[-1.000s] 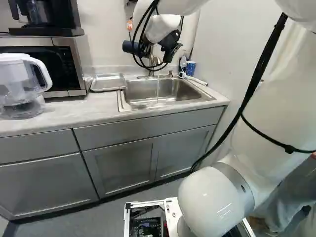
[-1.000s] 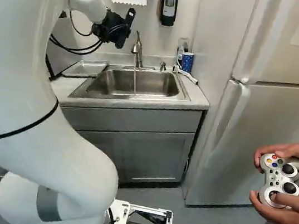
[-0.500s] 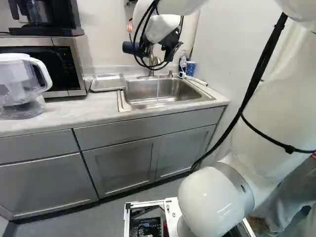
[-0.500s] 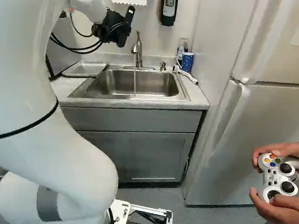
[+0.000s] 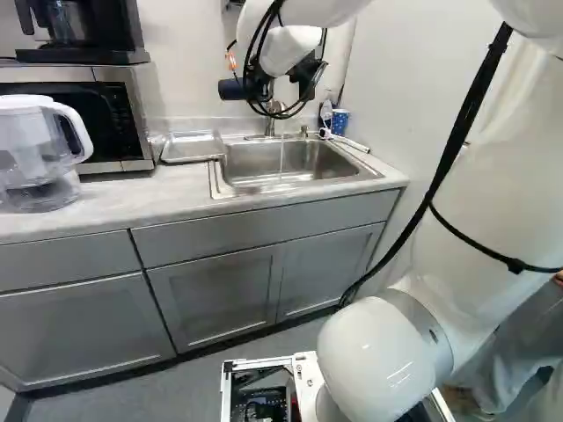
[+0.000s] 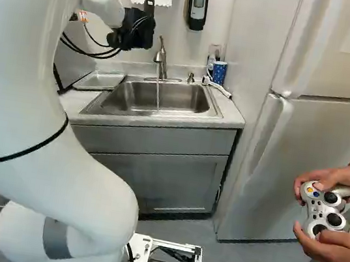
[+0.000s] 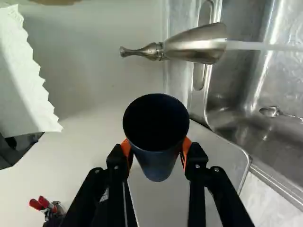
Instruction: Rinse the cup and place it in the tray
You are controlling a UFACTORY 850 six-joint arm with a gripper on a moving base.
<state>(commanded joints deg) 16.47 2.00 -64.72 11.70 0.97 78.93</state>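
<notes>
Two orange pads [image 7: 126,148] of the black two-finger gripper [image 5: 250,88] are clamping a dark blue tapered cup [image 7: 157,137] near the brushed-metal faucet [image 7: 196,43]. Water is running into the stainless-steel sink [image 5: 219,185]; the flat metal tray [image 5: 192,147] is lying beside it.

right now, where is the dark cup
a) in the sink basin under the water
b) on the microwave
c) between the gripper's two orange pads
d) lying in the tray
c: in the wrist view the cup is held between the gripper's orange pads, one against each side.
</notes>
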